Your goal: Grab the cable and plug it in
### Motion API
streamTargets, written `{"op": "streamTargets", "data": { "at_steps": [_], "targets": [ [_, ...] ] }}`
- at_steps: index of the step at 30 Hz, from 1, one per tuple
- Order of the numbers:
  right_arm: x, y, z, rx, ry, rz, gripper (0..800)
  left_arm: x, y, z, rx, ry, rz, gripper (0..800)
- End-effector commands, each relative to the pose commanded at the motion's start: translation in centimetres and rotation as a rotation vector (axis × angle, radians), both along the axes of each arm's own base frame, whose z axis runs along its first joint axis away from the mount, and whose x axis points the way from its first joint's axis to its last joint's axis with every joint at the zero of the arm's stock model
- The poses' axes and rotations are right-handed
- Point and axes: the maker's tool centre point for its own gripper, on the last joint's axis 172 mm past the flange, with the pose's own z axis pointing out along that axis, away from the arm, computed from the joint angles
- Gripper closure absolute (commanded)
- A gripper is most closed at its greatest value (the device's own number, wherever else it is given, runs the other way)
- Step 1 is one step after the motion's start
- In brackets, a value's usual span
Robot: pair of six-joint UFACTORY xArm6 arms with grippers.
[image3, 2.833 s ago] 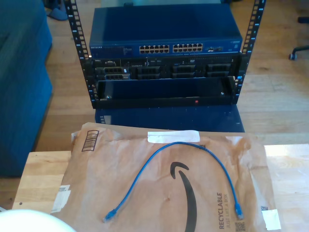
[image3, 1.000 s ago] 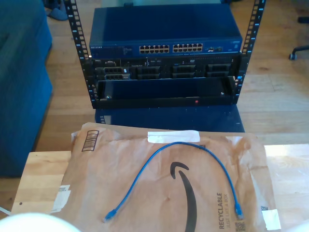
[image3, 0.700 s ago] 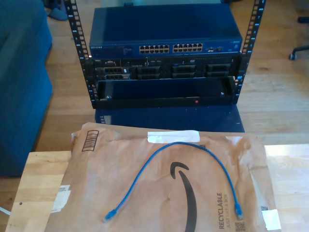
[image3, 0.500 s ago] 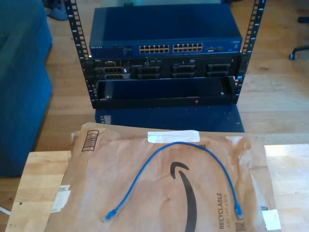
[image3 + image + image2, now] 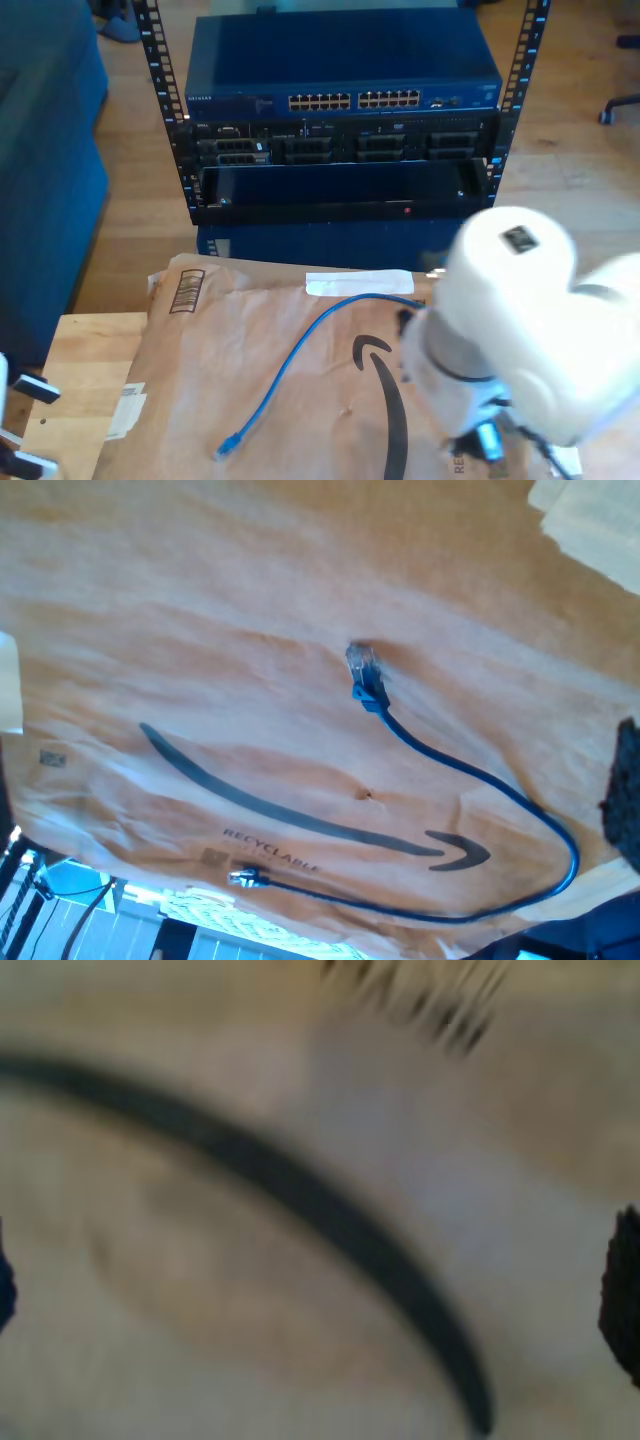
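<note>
The cable (image 5: 300,370) lies in a loose arch on a brown paper mailer (image 5: 180,400) spread over the wooden table (image 5: 80,365), with one clip plug (image 5: 228,446) resting near the exterior view's lower left. In the first wrist view both ends show: one plug (image 5: 364,667) mid-mailer, the other plug (image 5: 246,878) beside the print. A big white arm (image 5: 520,320) hangs over the far end of the arch at the exterior view's right; it is the right arm. Both pincers are open, though the second wrist view is a blur, perhaps of the mailer's black arrow mark.

The cable looks light, thin and limp, so it will likely flop and trail when lifted. The best hold is probably on the stiffer boot just behind a plug, sparing the fragile latch.

Readable writing: "RECYCLABLE" (image 5: 270,846) on the mailer and "NETGEAR" on the blue network switch (image 5: 340,70) in the rack (image 5: 155,90).
</note>
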Motion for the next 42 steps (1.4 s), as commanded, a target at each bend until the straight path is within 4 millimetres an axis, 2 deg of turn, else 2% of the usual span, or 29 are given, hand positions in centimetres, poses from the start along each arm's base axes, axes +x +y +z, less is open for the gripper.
{"op": "streamTargets", "data": {
  "at_steps": [5, 8, 13, 17, 23, 27, 29, 31, 33, 36, 39, 42],
  "targets": [
    [2.9, 4.8, -2.3, -0.025, 0.031, 0.042, 6, 1.4, -3.6, -1.8, 0.041, 0.047, -0.057, 0],
    [3.9, 7.5, -4.0, -0.048, 0.056, 0.075, 6, 1.5, -5.6, -3.0, 0.053, 0.070, -0.098, 0],
    [4.3, 12.8, -5.3, -0.034, 0.037, 0.151, 7, 0.5, -6.3, -3.9, 0.050, 0.107, -0.088, 0],
    [5.0, 14.1, -6.2, -0.020, 0.021, 0.162, 8, 0.2, -6.5, -4.1, 0.047, 0.117, -0.083, 0],
    [5.0, 14.1, -8.4, -0.035, 0.035, 0.177, 31, 0.2, -6.5, -4.0, 0.047, 0.116, -0.085, 0],
    [5.1, 14.3, -8.4, -0.033, 0.034, 0.176, 61, 0.2, -6.5, -3.9, 0.046, 0.116, -0.085, 0],
    [4.9, 14.2, -8.7, -0.038, 0.039, 0.179, 129, 0.2, -6.5, -3.8, 0.048, 0.111, -0.086, 0],
    [4.9, 14.0, -9.3, -0.046, 0.048, 0.179, 260, 0.3, -6.5, -3.7, 0.051, 0.104, -0.085, 0],
    [4.9, 14.0, -9.3, -0.044, 0.047, 0.172, 508, 0.3, -6.5, -3.6, 0.051, 0.104, -0.086, 0],
    [5.4, 14.4, -8.8, -0.033, 0.039, 0.160, 766, 0.3, -6.5, -3.6, 0.051, 0.104, -0.086, 0],
    [5.5, 14.9, -7.6, 0.010, 0.056, 0.102, 792, 0.7, -6.4, -3.0, 0.051, 0.094, -0.086, 0],
    [5.1, 14.7, -3.0, 0.065, 0.051, 0.069, 799, 1.9, -6.4, -1.1, 0.050, 0.079, -0.090, 0]
  ]
}}
